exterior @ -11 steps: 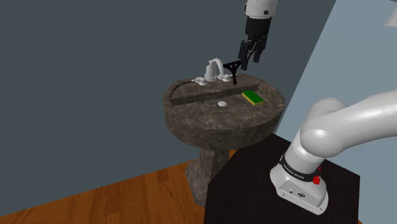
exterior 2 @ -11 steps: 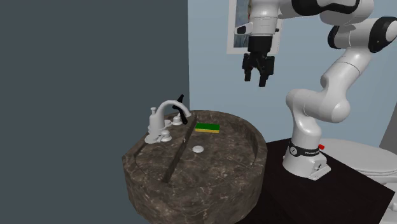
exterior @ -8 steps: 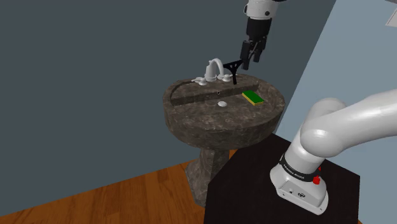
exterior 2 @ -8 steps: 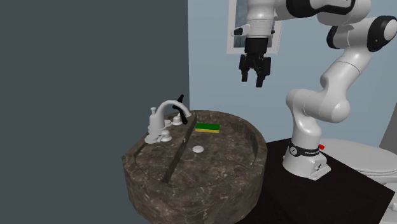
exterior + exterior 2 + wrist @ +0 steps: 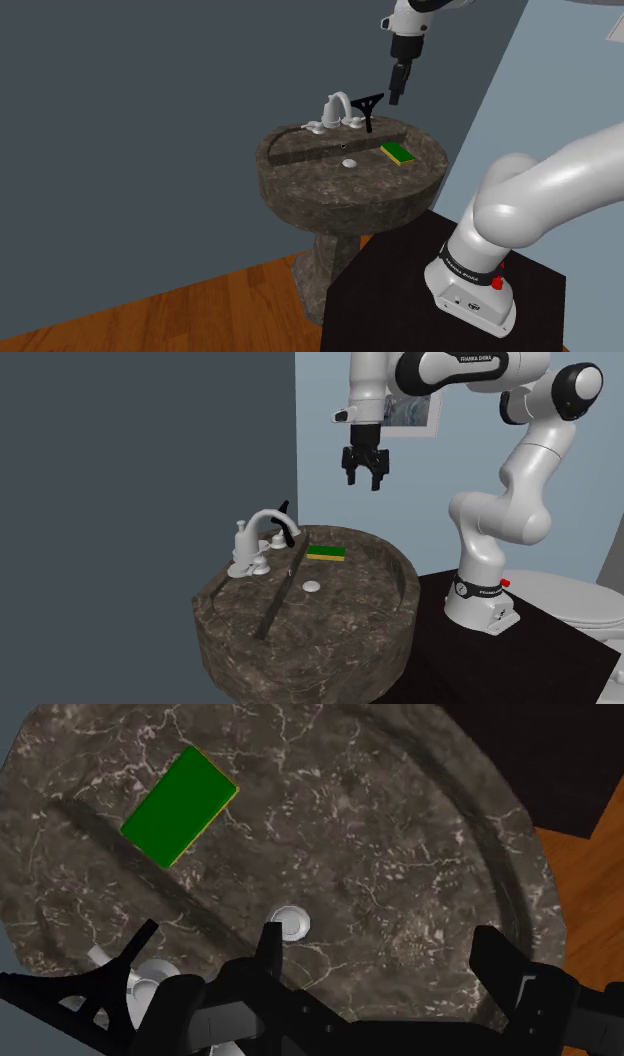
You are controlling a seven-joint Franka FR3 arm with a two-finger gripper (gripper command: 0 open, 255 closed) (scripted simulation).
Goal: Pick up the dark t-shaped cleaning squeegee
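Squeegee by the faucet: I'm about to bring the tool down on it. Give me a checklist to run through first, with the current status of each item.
1. Tool open: ok, its fingers stand apart.
2. Tool empty: ok, nothing sits between the fingers.
3. Squeegee standing upright on the back edge of the sink: ok.
4. Tool centred over the squeegee: not ok. In the wrist view the squeegee lies outside both fingers, not between them.
5. Room for a finger between the squeegee and the faucet: cannot tell, as they stand close together.
6. Green sponge out of the way: ok, it lies apart from the squeegee.
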